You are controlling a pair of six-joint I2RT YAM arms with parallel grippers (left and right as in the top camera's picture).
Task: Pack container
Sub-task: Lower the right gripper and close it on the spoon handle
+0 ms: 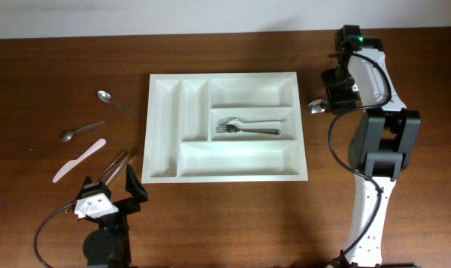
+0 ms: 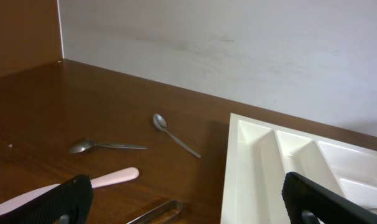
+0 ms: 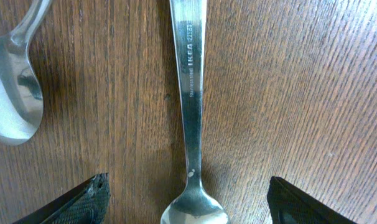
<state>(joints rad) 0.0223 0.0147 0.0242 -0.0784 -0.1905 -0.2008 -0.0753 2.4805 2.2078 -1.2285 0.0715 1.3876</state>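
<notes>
Wooden table (image 1: 62, 59), white tray (image 1: 162, 134) with fork (image 1: 246, 129) (middle compartment).
Right gripper (image 3: 187, 198) is held wide astride a spoon (image 3: 190, 93), left gripper (image 2: 182, 200) wide too.

A dark brown wooden table (image 1: 54, 45) with fine grain fills the scene. Along its far edge rises a plain, pale, matte wall (image 2: 238, 43). The light is soft and even, leaving a mild sheen on the wood.
</notes>
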